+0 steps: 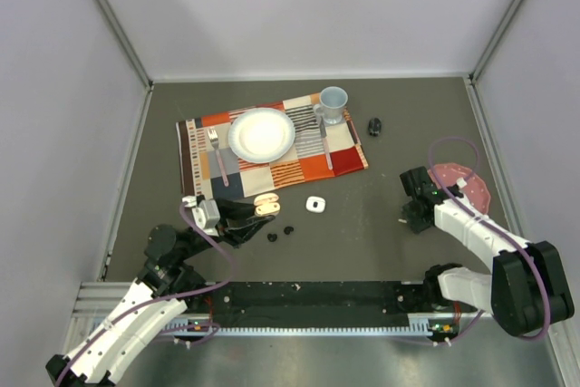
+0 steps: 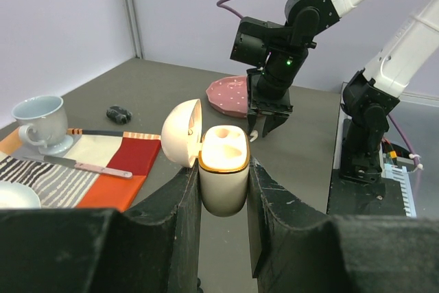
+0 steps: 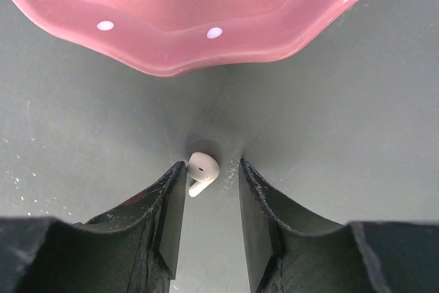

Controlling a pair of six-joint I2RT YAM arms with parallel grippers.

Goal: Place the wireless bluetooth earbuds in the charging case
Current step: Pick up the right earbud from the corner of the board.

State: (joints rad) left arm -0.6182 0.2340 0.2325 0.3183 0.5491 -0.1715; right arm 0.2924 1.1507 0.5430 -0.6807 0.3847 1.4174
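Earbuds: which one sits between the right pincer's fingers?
The white one by the pink plate; the two black ones lie far off, near the left pincer.

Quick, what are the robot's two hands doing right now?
Left gripper: closed, holding the open charging case.
Right gripper: open, a white earbud between its jaws, not squeezed.
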